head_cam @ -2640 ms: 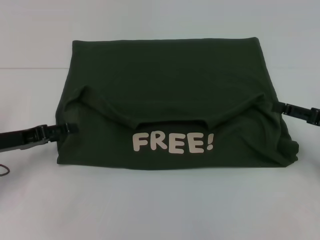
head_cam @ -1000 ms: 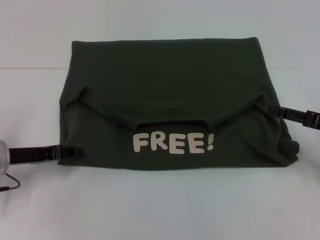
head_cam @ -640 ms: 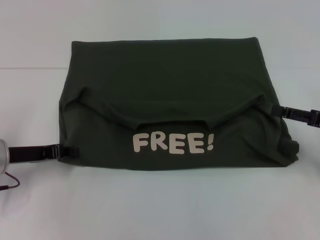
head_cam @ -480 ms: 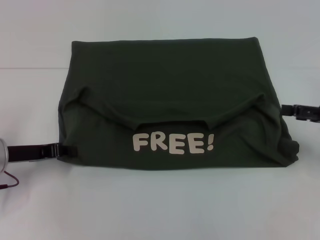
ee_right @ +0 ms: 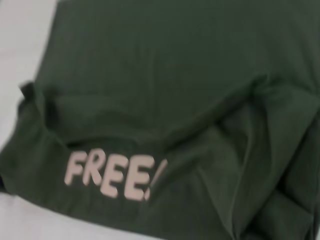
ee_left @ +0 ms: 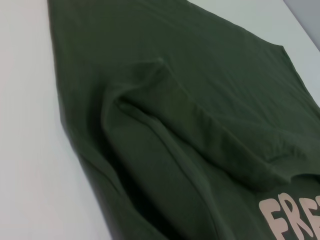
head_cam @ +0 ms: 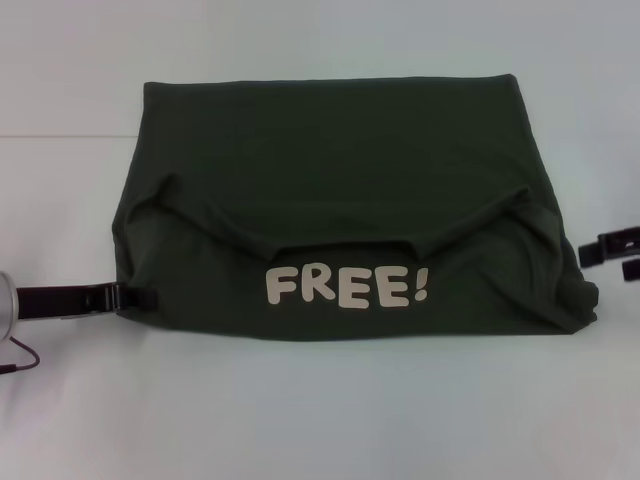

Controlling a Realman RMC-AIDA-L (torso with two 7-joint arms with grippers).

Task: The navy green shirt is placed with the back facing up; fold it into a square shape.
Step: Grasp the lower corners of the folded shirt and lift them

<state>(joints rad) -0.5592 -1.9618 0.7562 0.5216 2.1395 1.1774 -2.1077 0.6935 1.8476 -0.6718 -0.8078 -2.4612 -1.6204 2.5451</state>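
The navy green shirt (head_cam: 340, 170) lies folded on the white table (head_cam: 320, 420), with a folded-over layer across its middle and a pale "FREE!" print (head_cam: 347, 287) near its front edge. It also fills the left wrist view (ee_left: 200, 75) and the right wrist view (ee_right: 175, 65). My left gripper (head_cam: 148, 297) lies low over the shirt's front-left edge, its tip just over the fabric. My right gripper (head_cam: 612, 257) is open and empty, off the shirt's right side, a short gap from the cloth.
A thin dark red cable (head_cam: 15, 360) hangs by my left wrist at the picture's left edge. Bare white table surrounds the shirt on all sides.
My left gripper has dropped from the shirt's left-middle edge to its front-left edge. My right gripper has pulled away to the right and slightly toward me.
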